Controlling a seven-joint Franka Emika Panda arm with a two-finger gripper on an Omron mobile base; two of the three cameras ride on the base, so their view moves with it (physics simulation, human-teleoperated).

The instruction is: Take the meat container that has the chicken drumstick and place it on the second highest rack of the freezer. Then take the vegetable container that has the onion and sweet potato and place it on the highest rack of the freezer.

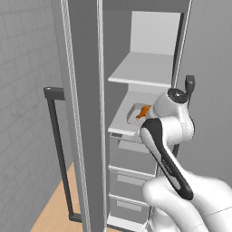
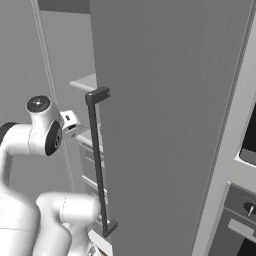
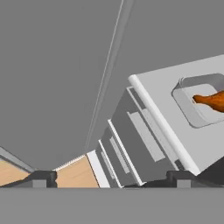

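Your meat container (image 1: 138, 113) with the drumstick (image 3: 211, 100) already sits on the second-highest rack (image 1: 121, 118), your gripper (image 3: 111, 179) hangs wide and empty, so the vegetable container remains for the top rack (image 1: 140, 70).

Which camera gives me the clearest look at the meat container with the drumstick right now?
Hand view: the meat container sits unobstructed on its rack. In the left base view the arm partly covers it.
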